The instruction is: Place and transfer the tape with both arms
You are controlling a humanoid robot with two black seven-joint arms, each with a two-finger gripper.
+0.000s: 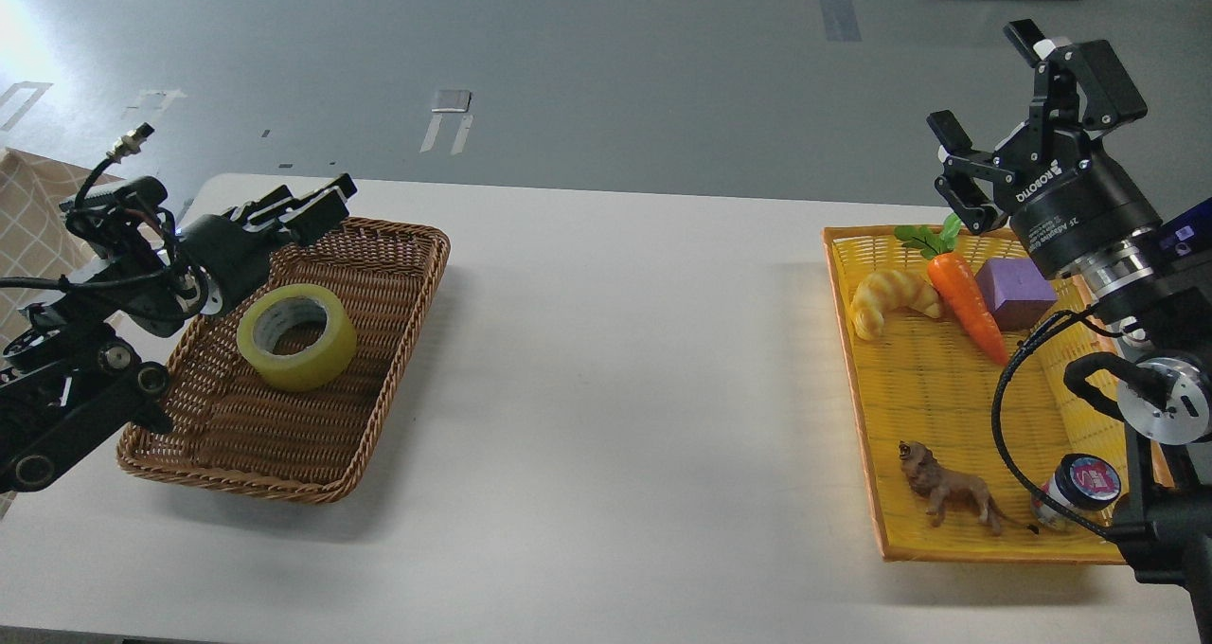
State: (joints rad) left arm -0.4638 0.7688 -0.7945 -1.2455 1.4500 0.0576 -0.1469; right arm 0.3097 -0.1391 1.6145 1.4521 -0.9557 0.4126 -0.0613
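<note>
The tape (296,335), a yellow translucent roll with a pale core, lies in the brown wicker basket (398,275) on the left of the table. My left gripper (317,204) hovers over the basket's far left corner, above and beyond the tape, not touching it; its fingers lie close together and look empty. My right gripper (989,90) is raised above the far end of the yellow tray (857,360), open and empty.
The yellow tray holds a croissant toy (890,298), a carrot (966,298), a purple block (1013,292), a lion figure (947,488) and a small jar (1075,492). The white table (625,388) lies between basket and tray.
</note>
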